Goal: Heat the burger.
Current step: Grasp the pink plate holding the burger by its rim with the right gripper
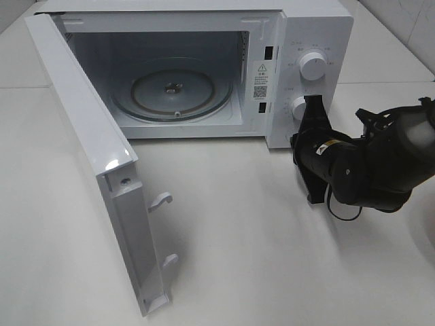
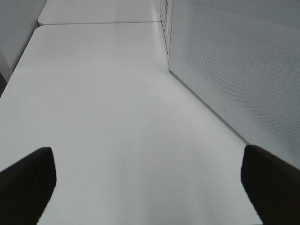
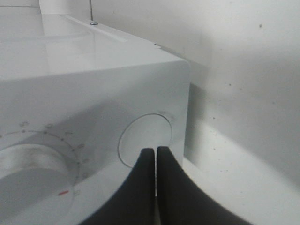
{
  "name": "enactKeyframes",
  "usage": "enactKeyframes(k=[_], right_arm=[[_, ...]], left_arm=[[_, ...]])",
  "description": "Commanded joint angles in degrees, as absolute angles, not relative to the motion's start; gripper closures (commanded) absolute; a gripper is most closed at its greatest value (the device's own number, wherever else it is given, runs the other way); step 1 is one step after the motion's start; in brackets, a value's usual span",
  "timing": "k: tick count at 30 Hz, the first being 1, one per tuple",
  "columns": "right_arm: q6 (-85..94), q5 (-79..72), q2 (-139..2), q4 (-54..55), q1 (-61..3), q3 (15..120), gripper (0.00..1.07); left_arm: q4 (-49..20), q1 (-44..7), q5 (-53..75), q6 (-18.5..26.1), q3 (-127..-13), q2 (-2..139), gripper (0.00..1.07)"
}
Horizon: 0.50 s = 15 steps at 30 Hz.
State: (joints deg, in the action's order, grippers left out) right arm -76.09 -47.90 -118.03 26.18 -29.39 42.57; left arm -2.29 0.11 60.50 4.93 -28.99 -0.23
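The burger is out of view in every frame. The white microwave [image 1: 309, 27] stands at the back with its door [image 1: 88, 129] swung wide open to the left. Its cavity holds only the bare glass turntable [image 1: 173, 92]. My right gripper [image 1: 313, 102] is shut and empty, with its tip against the control panel by the lower knob [image 1: 298, 107]. In the right wrist view the closed gripper [image 3: 155, 151] touches a round button [image 3: 140, 133] beside a dial [image 3: 28, 164]. My left gripper [image 2: 150, 187] is open and empty over the bare table, beside the door's outer face [image 2: 234, 70].
The upper knob [image 1: 312, 66] sits above my right gripper. The open door reaches to the table's front left, with its latch hooks [image 1: 161, 200] sticking out. The white table [image 1: 238, 238] lies in front of the microwave. More white tabletop is behind the microwave.
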Motion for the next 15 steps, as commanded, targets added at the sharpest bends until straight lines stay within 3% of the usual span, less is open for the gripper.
enactKeyframes(k=[1, 10, 15], right_arm=[[-76.1, -48.4, -116.6, 25.4, -29.6, 42.2, 1.07], [-70.5, -46.5, -111.6, 24.6, -29.6, 37.1, 1.07], [-51.7, -41.1, -104.7, 24.6, -29.6, 34.4, 1.07]], left_arm=[[-2.8, 0.1, 59.9, 5.0, -29.0, -1.2, 0.02], [-2.8, 0.1, 59.9, 5.0, -29.0, -1.2, 0.02], [-2.8, 0.1, 59.9, 5.0, -29.0, -1.2, 0.02]])
